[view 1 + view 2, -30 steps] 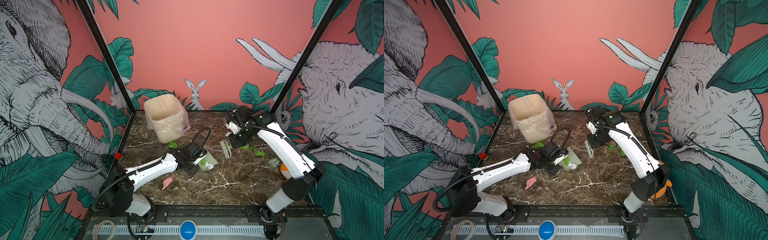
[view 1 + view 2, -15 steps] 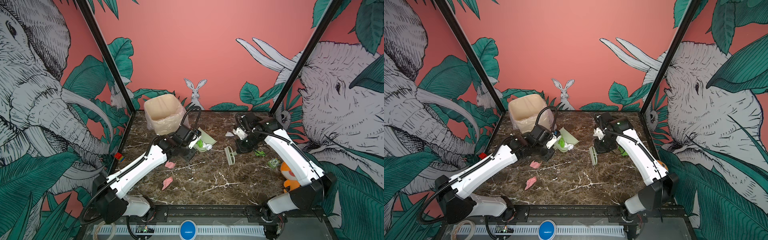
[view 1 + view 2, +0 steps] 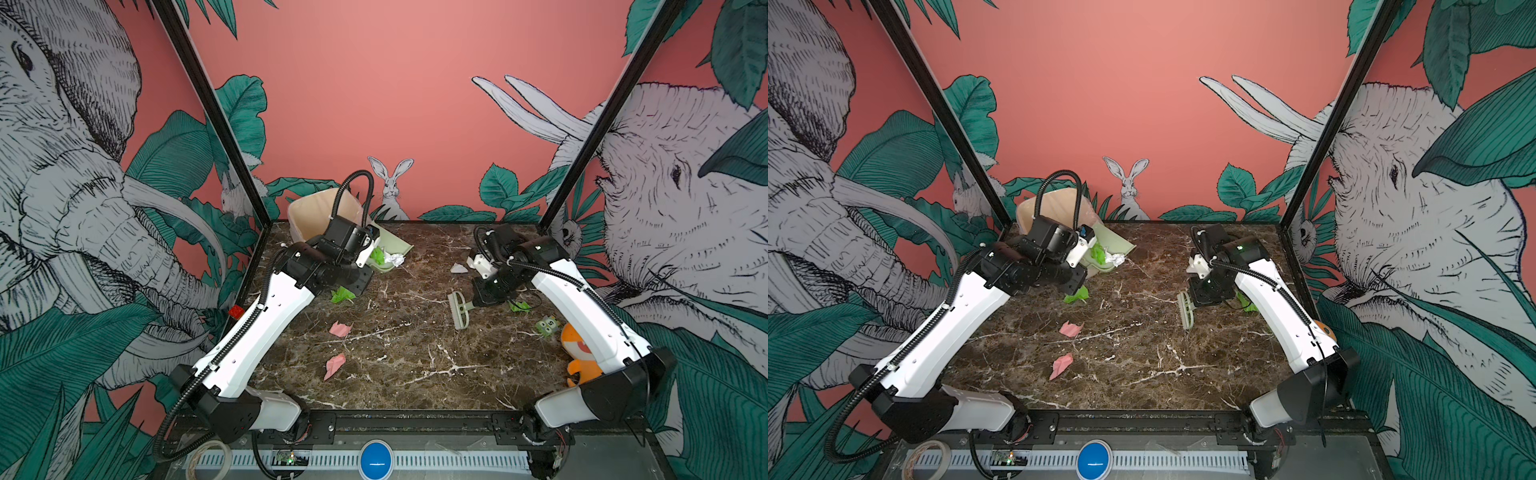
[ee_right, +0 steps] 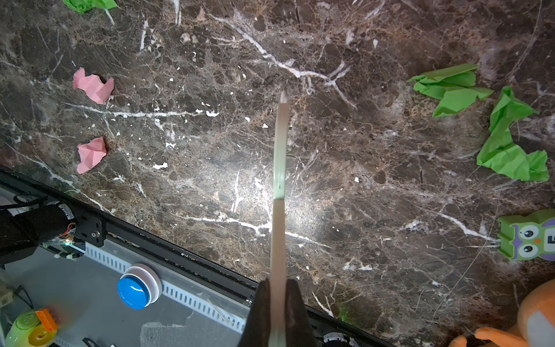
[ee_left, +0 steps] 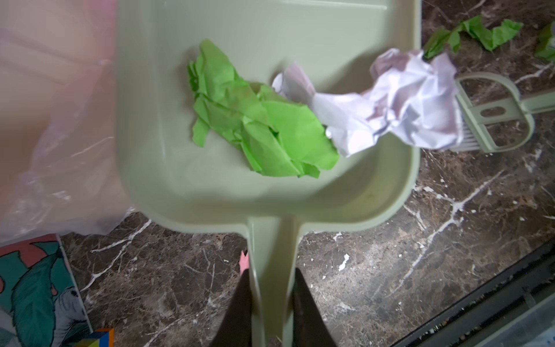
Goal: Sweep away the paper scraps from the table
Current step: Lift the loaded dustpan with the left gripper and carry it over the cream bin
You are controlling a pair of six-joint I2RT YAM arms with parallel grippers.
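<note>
Loaded dustpan [image 5: 186, 168] bound for the bin [image 3: 307, 212].
My left gripper [image 5: 271, 279] pinches its handle, right gripper [image 4: 277, 290] the brush [image 4: 279, 150]; the white scrap [image 5: 414, 102] overhangs the rim, so I tip slowly.

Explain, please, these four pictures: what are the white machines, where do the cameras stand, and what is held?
The white machines are two robot arms at a marble-look table. Two pictures look down on the scene; two come from cameras on the arms' wrists. The left gripper is shut on the handle of a pale green dustpan carrying a green scrap and a white scrap, near a beige bin. The right gripper is shut on a small brush. Pink scraps, green scraps, an owl block and an orange plush toy lie on the table.
</note>
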